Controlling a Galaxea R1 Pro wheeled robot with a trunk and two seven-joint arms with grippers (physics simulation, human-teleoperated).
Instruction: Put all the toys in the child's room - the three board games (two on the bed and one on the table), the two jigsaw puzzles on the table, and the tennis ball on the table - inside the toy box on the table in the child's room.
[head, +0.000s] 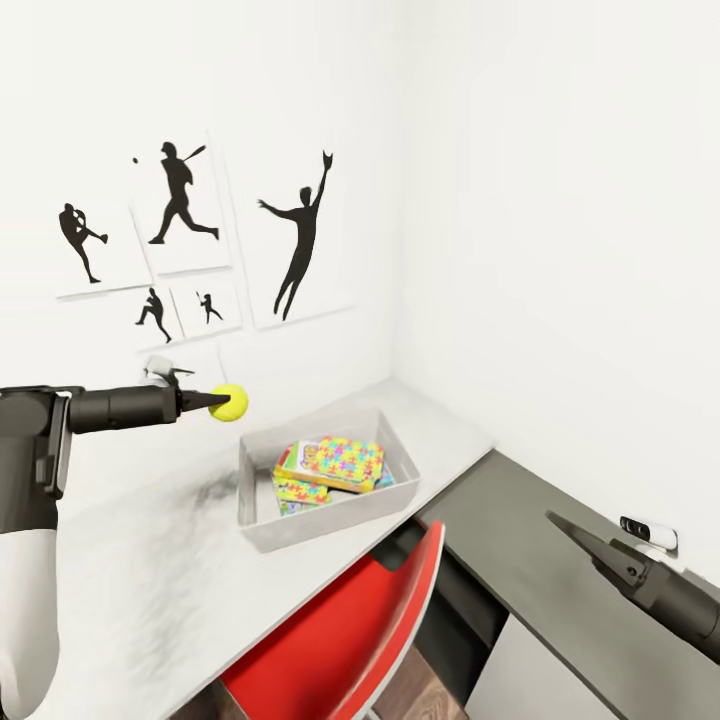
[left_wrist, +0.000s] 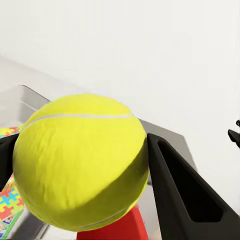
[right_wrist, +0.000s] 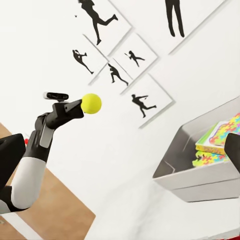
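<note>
One tennis ball (head: 230, 402) pinched tight in left hand (head: 213, 401) above the table (head: 150, 560).

Head view high over table (head: 150, 580); wrist views close, sharing toy box (head: 262, 520)

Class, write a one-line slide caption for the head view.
Left gripper holds the tennis ball in the air beside the toy box, which already holds jigsaw puzzles.
</note>
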